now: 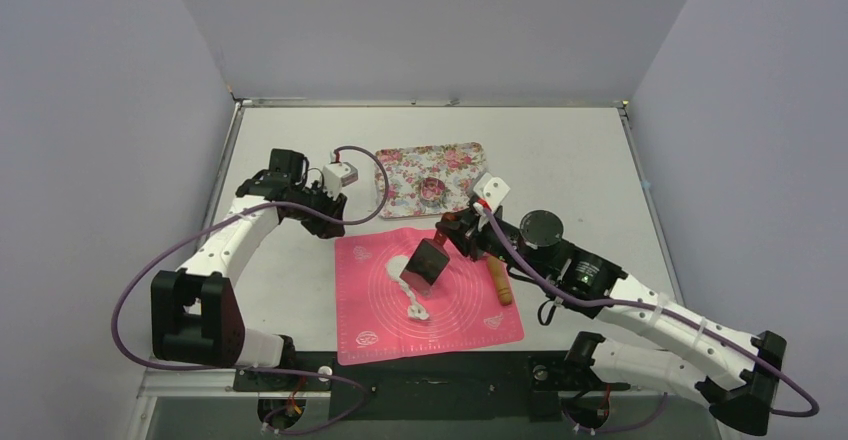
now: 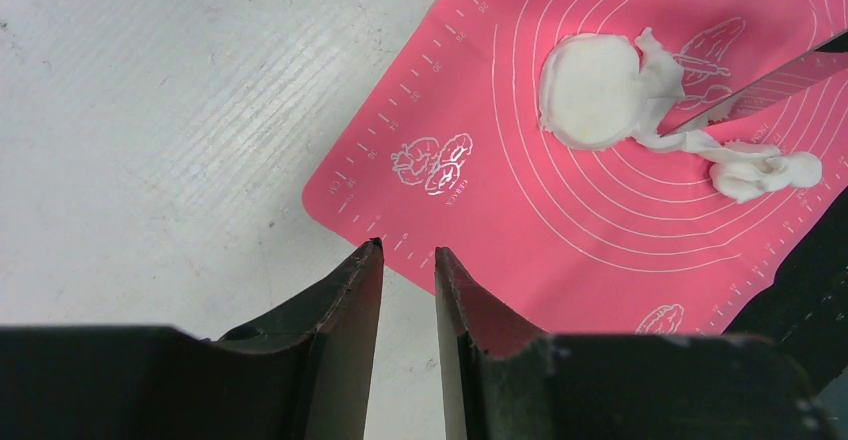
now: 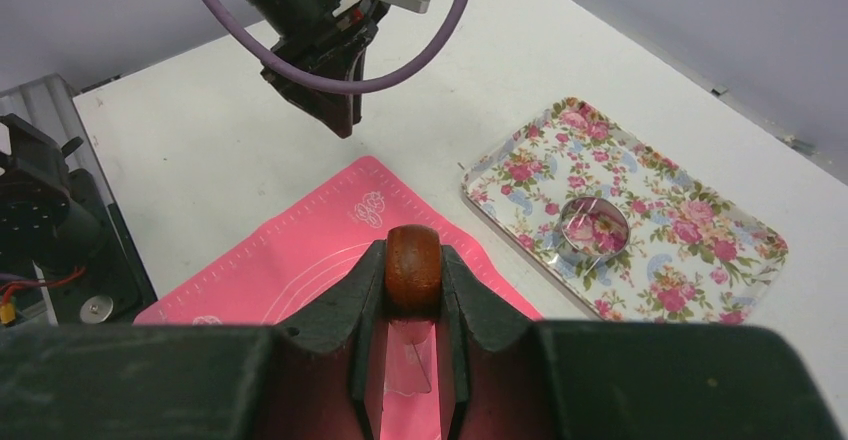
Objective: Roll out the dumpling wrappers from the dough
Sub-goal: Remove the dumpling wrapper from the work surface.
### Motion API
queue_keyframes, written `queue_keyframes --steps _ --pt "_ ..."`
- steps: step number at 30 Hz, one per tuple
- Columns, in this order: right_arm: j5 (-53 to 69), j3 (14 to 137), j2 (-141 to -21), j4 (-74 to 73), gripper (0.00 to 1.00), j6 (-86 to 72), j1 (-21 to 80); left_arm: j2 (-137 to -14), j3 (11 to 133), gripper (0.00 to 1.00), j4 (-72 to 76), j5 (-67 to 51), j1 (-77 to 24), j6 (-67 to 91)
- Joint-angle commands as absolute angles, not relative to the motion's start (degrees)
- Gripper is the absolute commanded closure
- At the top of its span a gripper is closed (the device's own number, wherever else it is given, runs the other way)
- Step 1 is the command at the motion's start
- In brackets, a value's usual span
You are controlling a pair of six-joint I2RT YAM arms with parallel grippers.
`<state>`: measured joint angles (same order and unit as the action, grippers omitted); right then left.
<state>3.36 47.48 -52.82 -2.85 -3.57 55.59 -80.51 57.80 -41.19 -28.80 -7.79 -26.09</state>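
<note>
The left gripper point(image 2: 408, 252) hovers over the bare table point(image 2: 150, 110) just off a corner of the pink mat point(image 2: 560, 230), jaws a little apart and grasping nothing, probably parked clear of the work. On the mat lies one round dumpling wrapper point(image 2: 592, 90), with ragged leftover dough point(image 2: 765, 172) touching its right edge. The scraper point(image 2: 770, 85) slants its metal blade down onto the leftover dough, seemingly to part it from the wrapper. The right gripper point(image 3: 413, 252) is clenched on the scraper's brown handle. Behind, the ring cutter point(image 1: 432, 190) rests on the floral tray point(image 1: 400, 175), and a wooden stick point(image 1: 500, 285) lies at the mat's right edge
</note>
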Motion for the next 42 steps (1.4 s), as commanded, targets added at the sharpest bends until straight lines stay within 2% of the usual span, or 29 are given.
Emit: queue_keyframes --steps 1,8,12,18,35,42 --pt "4.01 51.15 -50.73 -1.39 1.0 -2.43 55.67 -79.99 59.43 0.76 -43.03 -31.32 -7.63 -27.43" --pt "8.99 53.66 -55.3 2.35 1.0 -7.18 56.3 -79.89 59.71 0.76 -43.39 -30.99 -7.65 -27.12" --pt "10.24 58.92 -61.15 -3.79 1.0 -11.46 56.88 -79.97 59.87 0.76 -43.25 -30.79 -7.64 -26.93" --pt "1.51 61.46 -63.93 -9.66 1.0 -12.3 60.94 -80.25 60.0 0.76 -42.76 -30.74 -7.52 -26.51" --pt "-22.15 63.49 -66.87 -15.62 1.0 -7.52 61.61 -80.35 59.23 0.76 -41.65 -30.95 -7.48 -25.24" --pt "-25.18 61.22 -63.55 -17.31 1.0 -6.43 61.64 -79.33 59.15 0.76 -40.95 -30.99 -7.54 -25.58"
